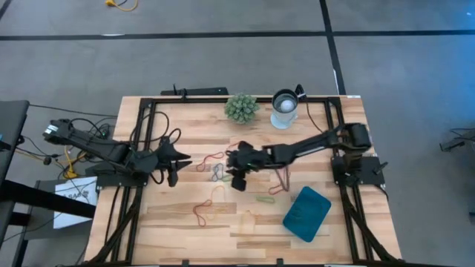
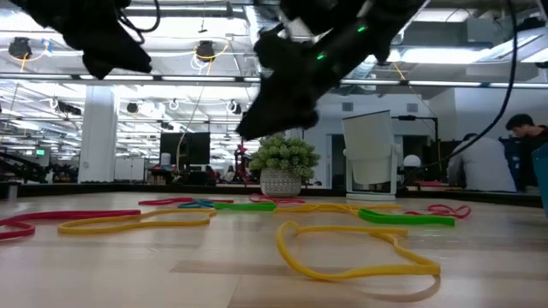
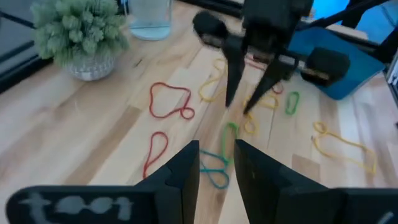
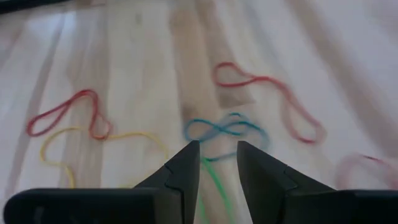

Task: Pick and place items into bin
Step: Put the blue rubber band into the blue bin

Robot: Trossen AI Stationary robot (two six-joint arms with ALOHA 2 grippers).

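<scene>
Several rubber bands lie flat on the wooden table: a blue one (image 4: 224, 130) with a green one (image 4: 211, 177) beside it, red ones (image 4: 267, 93) (image 1: 202, 213), yellow ones (image 2: 360, 252) (image 1: 249, 219). My right gripper (image 1: 239, 182) hovers open over the blue and green bands (image 1: 218, 172), fingers pointing down, touching nothing. In the left wrist view it (image 3: 239, 107) shows above the table. My left gripper (image 1: 174, 172) waits open at the table's left, pointing toward the bands. The teal bin (image 1: 315, 215) sits near the right front corner with a band (image 1: 297, 216) inside.
A spiky green plant ball (image 1: 241, 107) in a pot and a round white-and-metal cup (image 1: 284, 108) stand at the table's far edge. Black frame rails (image 1: 148, 119) run along the sides. Bare wood lies between the bands and the near edge.
</scene>
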